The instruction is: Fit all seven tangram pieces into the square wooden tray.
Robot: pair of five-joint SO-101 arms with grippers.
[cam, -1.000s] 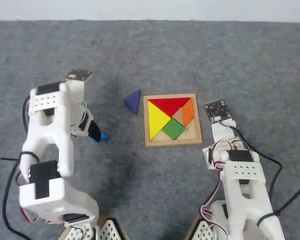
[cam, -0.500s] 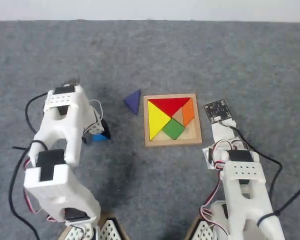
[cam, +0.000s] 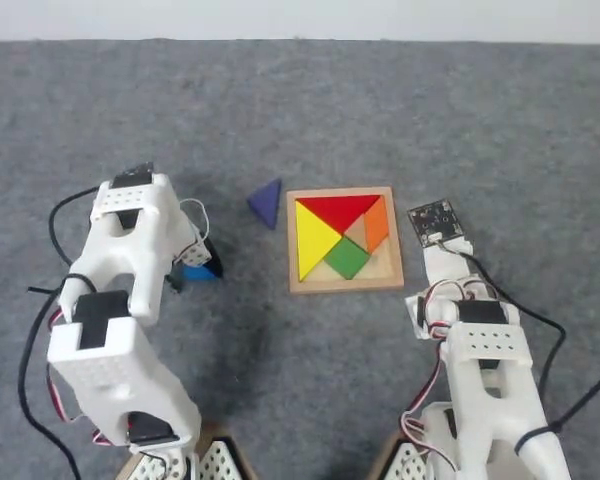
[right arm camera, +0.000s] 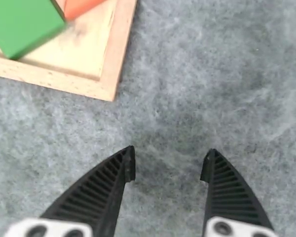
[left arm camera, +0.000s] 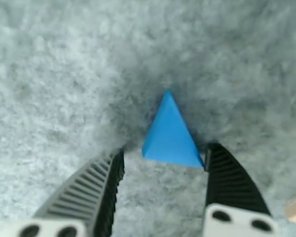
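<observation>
Grey, felt-like table (cam: 500, 120), two arms side by side, one puzzle in progress.

- Item 1, blue triangle (left arm camera: 170, 133): loose on the table, directly ahead of the left pincer (left arm camera: 165, 152). Its base edge faces the pincer and spans most of the gap. Its apex points straight away, so the base-to-apex line runs along the pincer's reach. The base corners sit just inside the two fingertips. Whether either finger is touching cannot be told.
- Item 2, left pincer: wide, holding nothing, low over the table. It is the nearer pincer by far. Judgement: closing here would bear on the two base corners, a grip that could squeeze the piece forward out of the gap. Going a little deeper over the base looks safer.
- Item 3, right pincer (right arm camera: 170, 150): wide, empty, just beside one corner of the tray (cam: 345, 286) and on the far side of it from the blue triangle.
- Item 4, tray: off to the right of the left pincer. It holds red, yellow, green and orange pieces, with bare wood at the centre and in the corner nearest the right pincer.
- Item 5, purple triangle (cam: 267, 202): loose on the table, just beside the tray on the left pincer's side.

Change against the earlier frames: the left arm has swung in and now sits over the blue triangle, which had been showing past its tip. The right arm, tray and purple triangle are unmoved.
</observation>
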